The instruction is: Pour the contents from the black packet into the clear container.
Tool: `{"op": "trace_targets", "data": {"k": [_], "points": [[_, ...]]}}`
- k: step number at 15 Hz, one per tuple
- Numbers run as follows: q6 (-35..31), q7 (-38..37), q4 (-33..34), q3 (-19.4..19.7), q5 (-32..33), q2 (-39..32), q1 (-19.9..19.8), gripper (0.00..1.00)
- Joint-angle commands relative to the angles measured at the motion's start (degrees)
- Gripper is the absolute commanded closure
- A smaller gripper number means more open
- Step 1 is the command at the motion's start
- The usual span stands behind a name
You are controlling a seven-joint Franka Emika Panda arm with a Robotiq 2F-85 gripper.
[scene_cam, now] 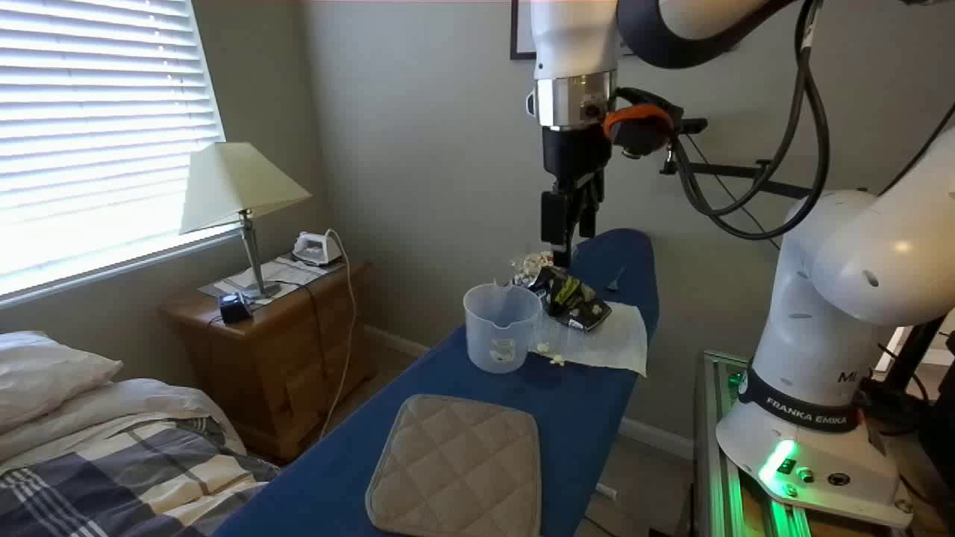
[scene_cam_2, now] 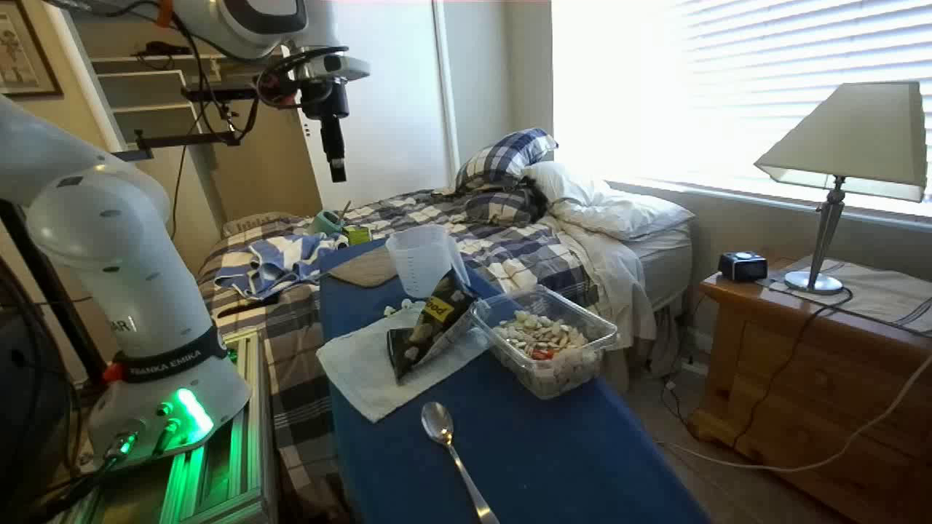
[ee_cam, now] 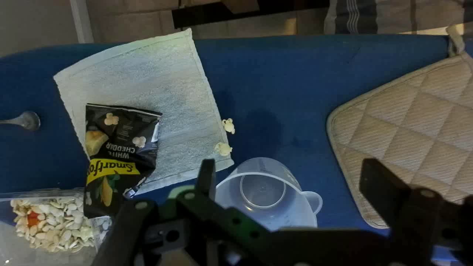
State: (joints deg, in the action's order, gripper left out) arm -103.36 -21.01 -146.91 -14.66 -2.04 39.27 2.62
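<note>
Packet of black, crinkled film lies partly on the white cloth, between the two long edges of the blue ironing board that serves as my desk; its logo end overlaps a corner of the tub of pale seeds, which sits at the window-side edge. The clear container stands upright just beside a corner of the cloth, nearer that same edge. My gripper hangs above, jaws spread wide with nothing between them.

I expect the packet to be very light, soft and slippery, apt to slump and fold, and the popcorn at the cloth's edge suggests a load that crushes easily. From these angles I can't make out which end, if either, is torn. If the end lying toward the robot-side edge proves closed, I would pinch there, across the flat film, leaving the logo end free as a spout. A squeeze round the middle would likely crush the popcorn.
</note>
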Motion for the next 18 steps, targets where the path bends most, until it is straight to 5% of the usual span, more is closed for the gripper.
{"op": "trace_targets", "data": {"k": [1, 11, 18], "points": [[0.09, -0.31, 0.08, 0.52, 0.34, -0.12, 0.6, 0.0], [-2.41, 0.12, -1.38, 0.48, 2.7, -0.78, -0.36, 0.0], [-7.49, 5.01, -1.15, 7.16, 9.84, -5.33, -5.41, 0.0]]}}
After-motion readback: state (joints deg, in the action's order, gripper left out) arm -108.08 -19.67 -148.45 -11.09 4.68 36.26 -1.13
